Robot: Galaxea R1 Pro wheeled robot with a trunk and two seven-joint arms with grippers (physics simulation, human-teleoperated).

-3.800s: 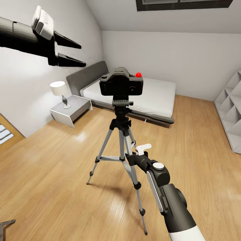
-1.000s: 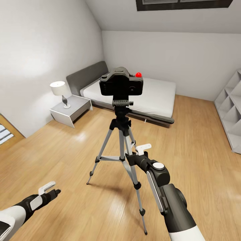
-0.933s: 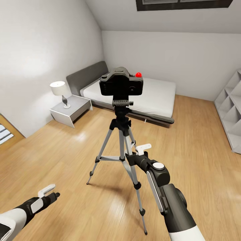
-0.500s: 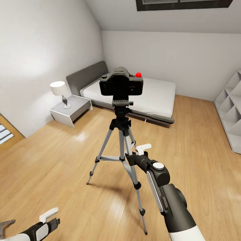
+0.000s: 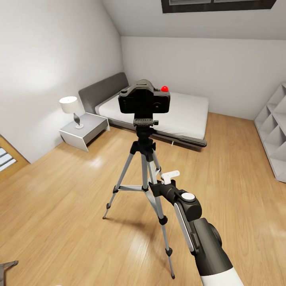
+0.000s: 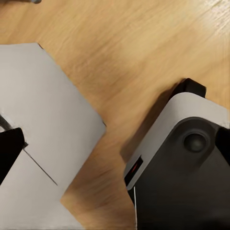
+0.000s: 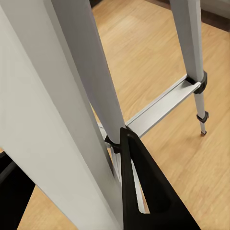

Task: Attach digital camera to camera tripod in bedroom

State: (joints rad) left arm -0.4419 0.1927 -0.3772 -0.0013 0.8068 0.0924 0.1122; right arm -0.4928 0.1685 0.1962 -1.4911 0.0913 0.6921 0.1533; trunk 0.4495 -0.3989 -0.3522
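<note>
Lowered left tool, camera tripod (image 5: 146, 174) unmoved.

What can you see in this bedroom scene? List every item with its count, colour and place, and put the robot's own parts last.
digital camera: one, black with a red button, seated on top of the tripod head.
camera tripod: one, silver legs with black joints, standing on the floor mid-room.
bed: one, grey frame with white mattress, against the far wall.
bedside table: one, white, left of the bed.
lamp: one, white shade, on the bedside table.
shelf unit: one, white, at the right wall.
skylight: one, dark frame, in the sloped ceiling.
floor: light wood.
right arm: one, black and white, reaching toward the tripod's legs.
right pincer: one, black, close by a tripod leg; open or shut unclear.
</note>
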